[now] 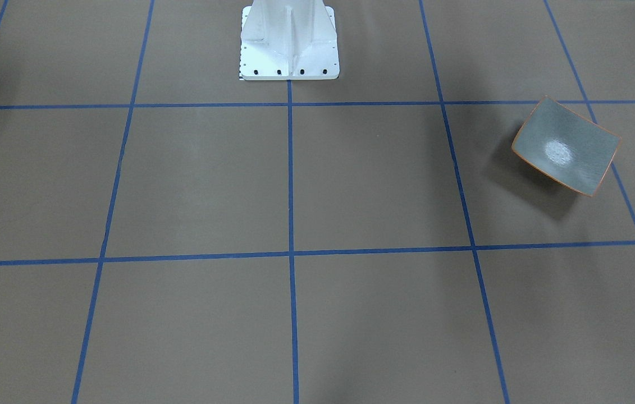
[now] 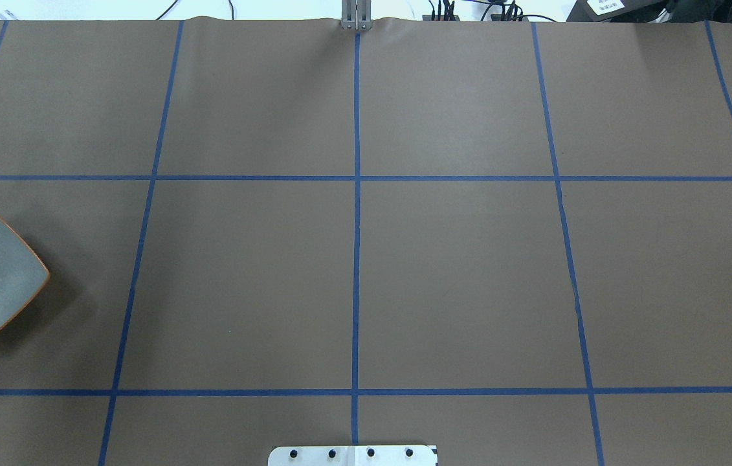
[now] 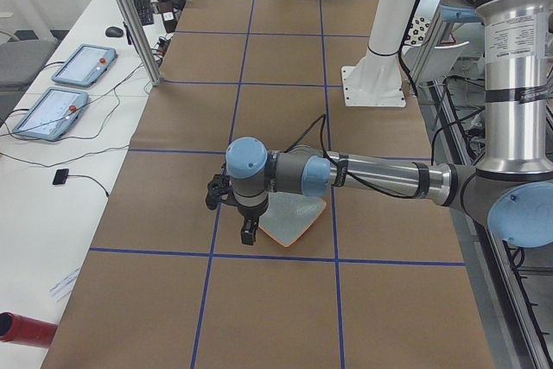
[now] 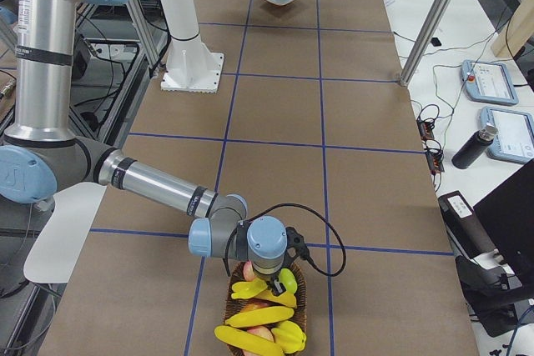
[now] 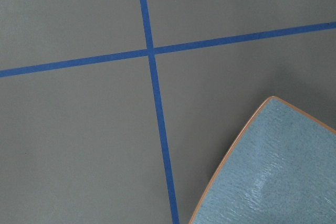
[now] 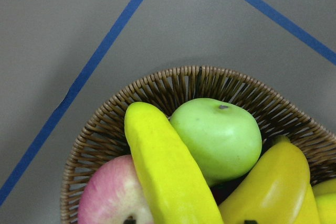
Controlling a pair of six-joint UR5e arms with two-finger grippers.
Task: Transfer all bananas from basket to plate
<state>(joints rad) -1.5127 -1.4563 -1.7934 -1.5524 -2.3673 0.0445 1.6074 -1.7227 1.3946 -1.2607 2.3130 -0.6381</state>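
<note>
Glossy yellow bananas [image 6: 168, 177] are crowding the wicker basket [image 6: 100, 129] beside a green apple [image 6: 218, 135]; I cannot tell whether the left pincer [image 3: 245, 229] is spread, but the right pincer [image 4: 274, 287] is partly spread, closing.

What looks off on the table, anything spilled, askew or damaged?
Nothing spilled or damaged. The plate sits skewed to the tape grid, empty. The bananas lie piled in the basket with a green apple and a pink apple.

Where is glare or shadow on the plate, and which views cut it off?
Exterior front-facing: a white glare spot in the middle of the plate, a dark shadow on the table beside it. Overhead exterior: the left edge cuts it off. Left wrist-mounted: only one corner shows.
</note>
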